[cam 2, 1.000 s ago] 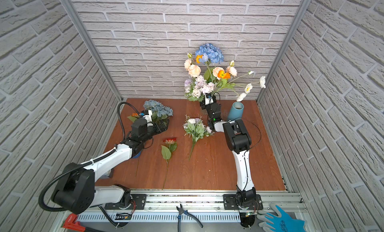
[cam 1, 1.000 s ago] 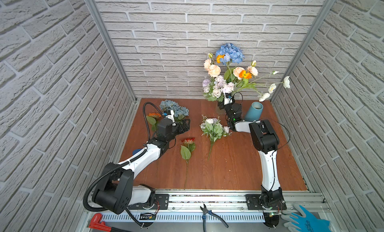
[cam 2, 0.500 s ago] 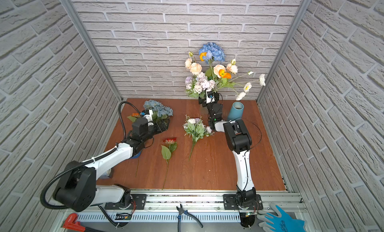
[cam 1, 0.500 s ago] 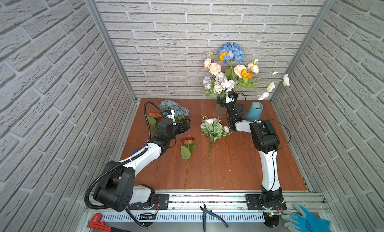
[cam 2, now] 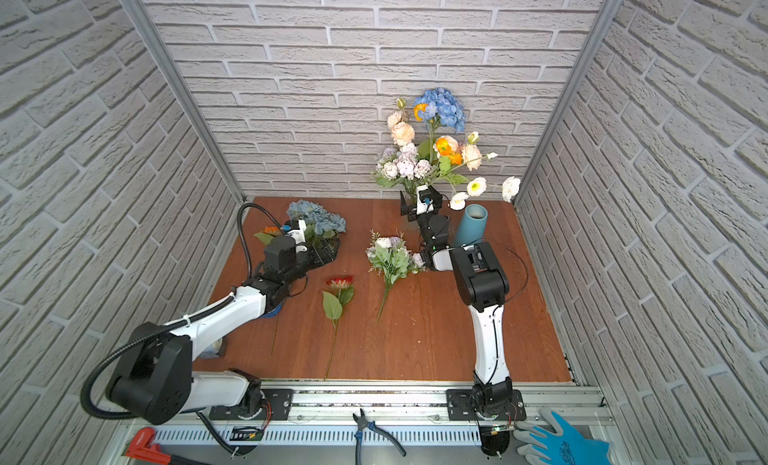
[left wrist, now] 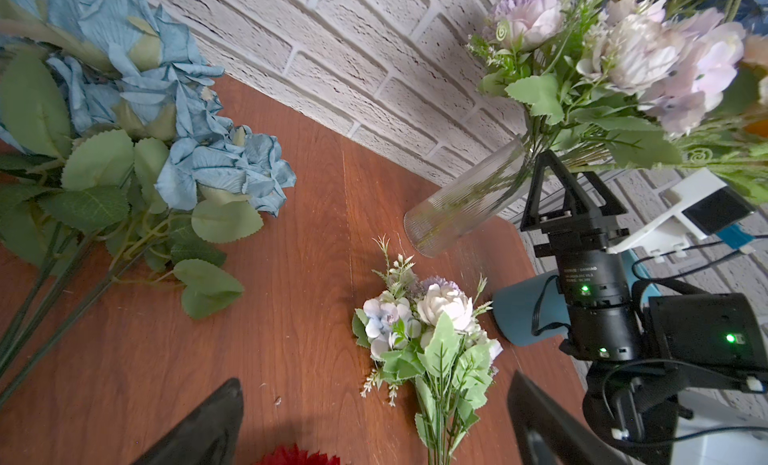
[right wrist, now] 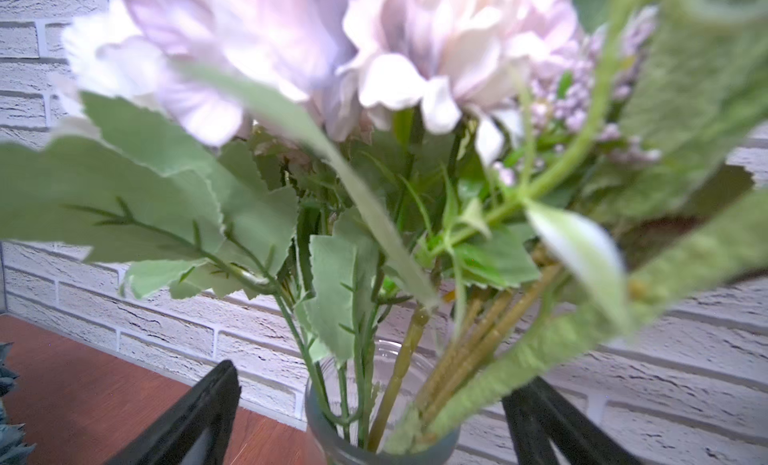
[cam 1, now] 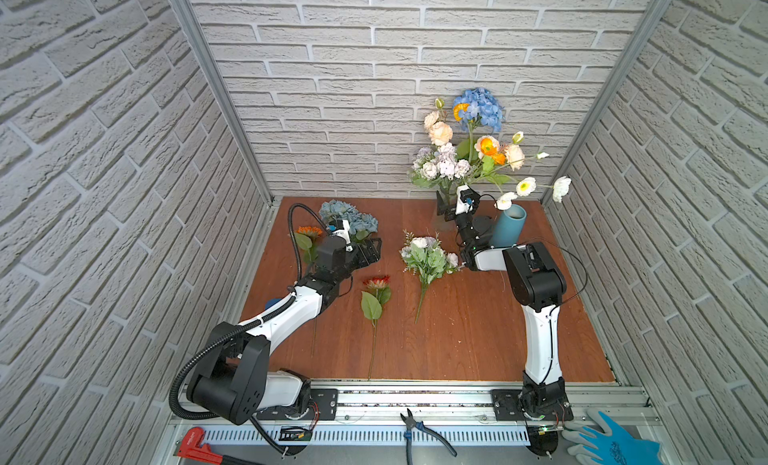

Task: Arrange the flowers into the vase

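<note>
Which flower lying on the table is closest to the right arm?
The lilac-white bunch, mid-table; the red daisy, orange daisy and blue hydrangea lie further left.

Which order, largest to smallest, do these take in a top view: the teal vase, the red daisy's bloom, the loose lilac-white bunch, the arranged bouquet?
1. Arranged bouquet, helped by standing nearer the camera.
2. Lilac-white bunch.
3. Teal vase.
4. Red daisy's bloom.

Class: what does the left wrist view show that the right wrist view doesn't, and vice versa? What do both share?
Only the left wrist view: the loose lilac-white bunch on the table, the blue vase, a red flower head, the glass vase's base. Only the right wrist view: stems passing through that vase's round rim. Both: its lilac blooms, brick wall, table, right hand.
</note>
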`<state>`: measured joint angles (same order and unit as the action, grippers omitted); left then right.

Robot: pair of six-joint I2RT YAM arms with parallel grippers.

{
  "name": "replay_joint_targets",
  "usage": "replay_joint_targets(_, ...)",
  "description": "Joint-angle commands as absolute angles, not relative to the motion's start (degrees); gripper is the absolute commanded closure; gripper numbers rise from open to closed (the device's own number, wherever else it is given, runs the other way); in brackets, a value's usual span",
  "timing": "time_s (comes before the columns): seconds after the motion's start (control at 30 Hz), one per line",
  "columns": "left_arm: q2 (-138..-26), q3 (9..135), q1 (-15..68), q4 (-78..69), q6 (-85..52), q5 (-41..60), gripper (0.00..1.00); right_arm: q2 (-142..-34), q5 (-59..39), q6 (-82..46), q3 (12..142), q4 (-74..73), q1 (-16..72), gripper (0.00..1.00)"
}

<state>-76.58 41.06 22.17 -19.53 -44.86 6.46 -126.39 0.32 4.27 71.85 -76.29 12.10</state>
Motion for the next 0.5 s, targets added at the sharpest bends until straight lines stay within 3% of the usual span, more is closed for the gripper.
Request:
replay_joint_targets(0.0, -75.42, 42.08, 22.02, -21.79, -44.74, 6.86, 0.02, -122.47, 0.48, 3.15, 69.57, -80.64, 12.33, 0.02)
replay_joint_targets(0.47, -73.02, 40.72, 22.36, -22.27, -44.74, 6.59, 0.02, -113.78, 0.79, 2.9, 55.97, -80.76, 12.74, 0.02)
